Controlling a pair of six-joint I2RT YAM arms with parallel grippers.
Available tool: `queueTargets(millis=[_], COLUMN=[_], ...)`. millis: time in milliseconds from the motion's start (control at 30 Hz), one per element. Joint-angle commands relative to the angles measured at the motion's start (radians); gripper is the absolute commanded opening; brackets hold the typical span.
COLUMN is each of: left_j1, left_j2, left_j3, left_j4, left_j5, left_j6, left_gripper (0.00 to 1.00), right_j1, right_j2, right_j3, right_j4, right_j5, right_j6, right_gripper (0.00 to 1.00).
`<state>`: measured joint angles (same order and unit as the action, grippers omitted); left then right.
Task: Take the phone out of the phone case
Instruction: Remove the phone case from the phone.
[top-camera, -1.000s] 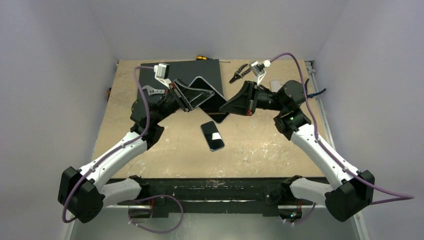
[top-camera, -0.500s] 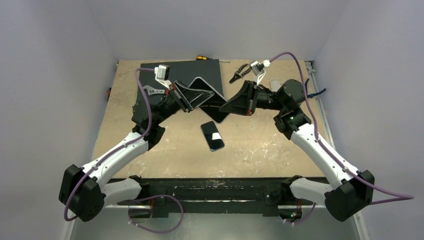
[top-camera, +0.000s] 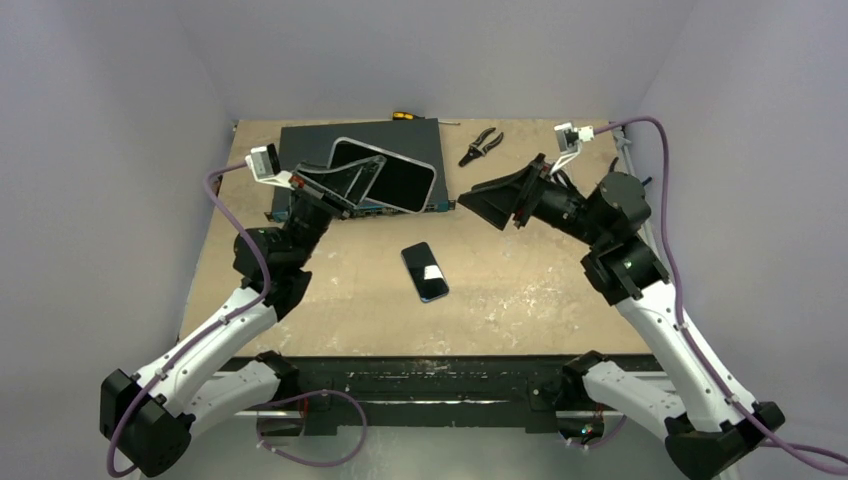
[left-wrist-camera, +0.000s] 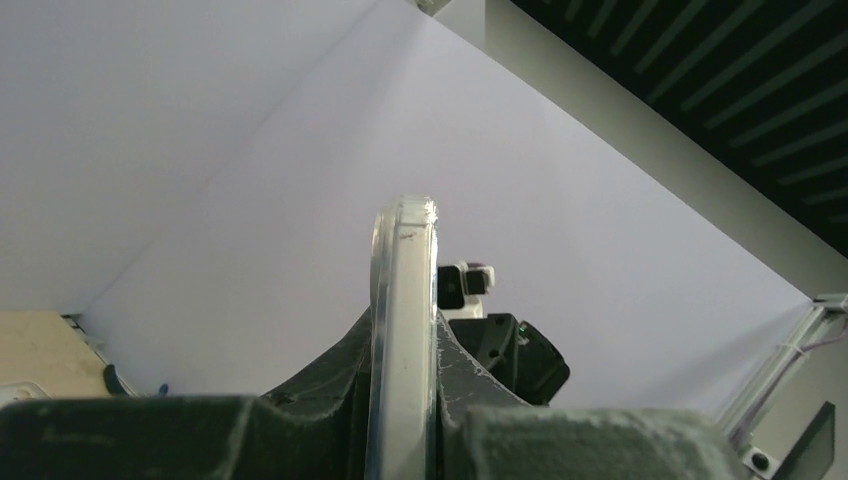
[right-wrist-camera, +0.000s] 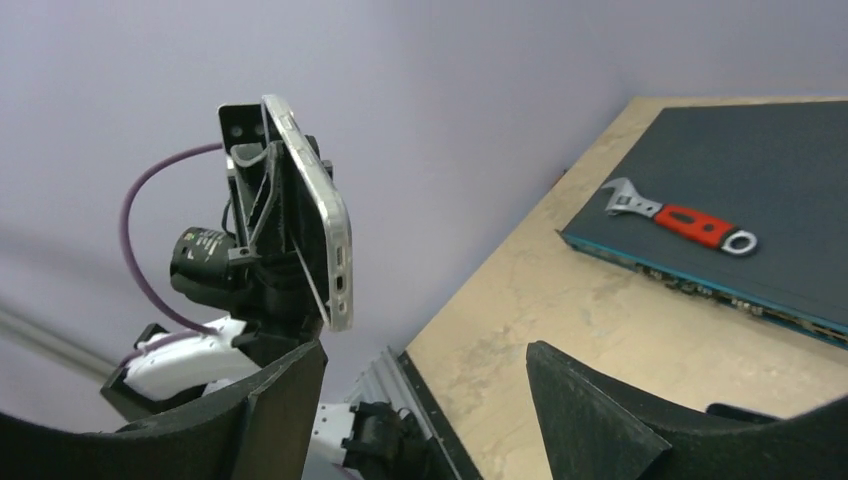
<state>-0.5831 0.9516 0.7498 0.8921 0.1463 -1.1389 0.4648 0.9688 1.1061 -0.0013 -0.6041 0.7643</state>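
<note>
Left gripper (top-camera: 338, 186) pinches a phone (top-camera: 392, 176), a thin glossy slab with rounded corners and a pale rim, held up off the table (top-camera: 530, 290). Right gripper (top-camera: 478, 201) stands spread, holding nothing, apart from that phone. Another phone (top-camera: 425, 271), a flat black slab, lies mid-table, well apart from both grippers and the edges.

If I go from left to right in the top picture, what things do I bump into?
left gripper, clamped on a phone → another phone → right gripper, open

The tan table (top-camera: 520, 290) bears a phone (top-camera: 425, 271), a dark flat box (top-camera: 390, 132), pliers (top-camera: 481, 146) and a screwdriver (top-camera: 404, 116).
</note>
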Motion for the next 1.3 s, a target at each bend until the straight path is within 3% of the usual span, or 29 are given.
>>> queueTargets(millis=[0,167,267,367,600,967,1267], left_j1=[-0.008,-0.034,-0.067,-0.089,-0.096,-0.100,-0.106], left_j2=[-0.019,-0.025,-0.024,-0.020,-0.012,-0.010,-0.008], left_j3=[0.057,0.070,0.083,0.085,0.085,0.079,0.080], left_j4=[0.024,-0.053,-0.122,-0.135,-0.135,-0.138,-0.128], left_j5=[-0.140,-0.211,-0.265,-0.305,-0.314,-0.323,-0.324], left_j6=[0.084,0.122,0.143,0.160,0.174,0.193,0.202], left_gripper=[0.00,0.00,0.00,0.00,0.00,0.00,0.00], right_j1=[0.008,0.096,0.167,0.172,0.172,0.176,0.189], right_j2=[-0.053,-0.025,0.034,0.074,0.121,0.091,0.130], right_j3=[-0.030,0.023,0.075,0.082,0.092,0.070,0.079], right_j4=[-0.029,-0.040,-0.078,-0.049,-0.018,0.024,0.013], right_j5=[0.223,0.385,0.490,0.495,0.475,0.486,0.450], right_j6=[-0.020,-0.028,-0.053,-0.036,-0.019,0.003,0.007], right_gripper=[0.77,0.76,0.71,0.64,0.58,0.65,0.57])
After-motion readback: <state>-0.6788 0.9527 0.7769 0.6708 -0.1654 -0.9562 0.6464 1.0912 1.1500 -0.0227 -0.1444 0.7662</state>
